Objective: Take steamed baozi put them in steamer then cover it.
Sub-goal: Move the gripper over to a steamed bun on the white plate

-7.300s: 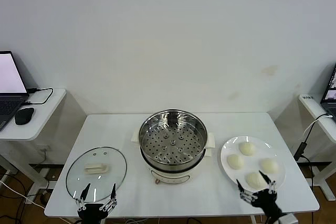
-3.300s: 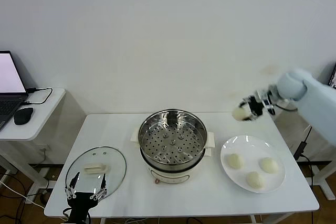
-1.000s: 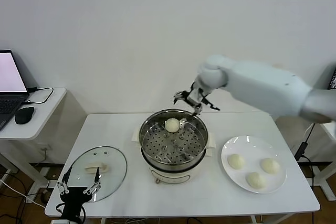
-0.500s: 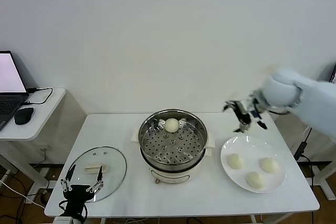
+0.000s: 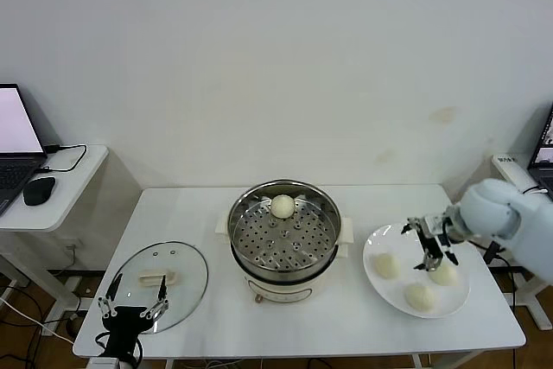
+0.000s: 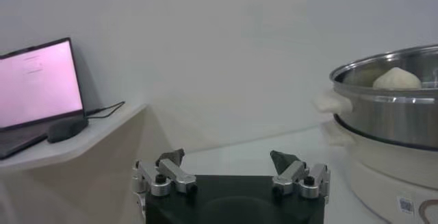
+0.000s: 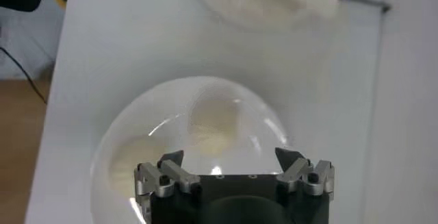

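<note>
One small, round, cream-white steamed baozi (image 5: 282, 206) is seen lying on the perforated tray at the far side of the round, shiny stainless-steel steamer (image 5: 284, 239), which stands on its white electric base at the middle of the white rectangular table (image 5: 216, 313). Three more cream-white buns (image 5: 386, 265) are left on the flat white round plate (image 5: 381, 238) to the steamer's right, none of them touched by a finger.

The right gripper (image 5: 428, 244) is held low over that plate — above the gap between the left and right buns — with its fingers spread wide and nothing between them; in the right wrist view the plate and buns are seen beneath the open tips (image 7: 234, 162).

The round clear glass cover (image 5: 159, 284) with its metal rim and cream-white handle is laid flat on the table to the steamer's left, apart from it.

The left gripper (image 5: 130, 309) is parked at the table's near edge, by the cover's near rim — its fingers splayed and empty.
</note>
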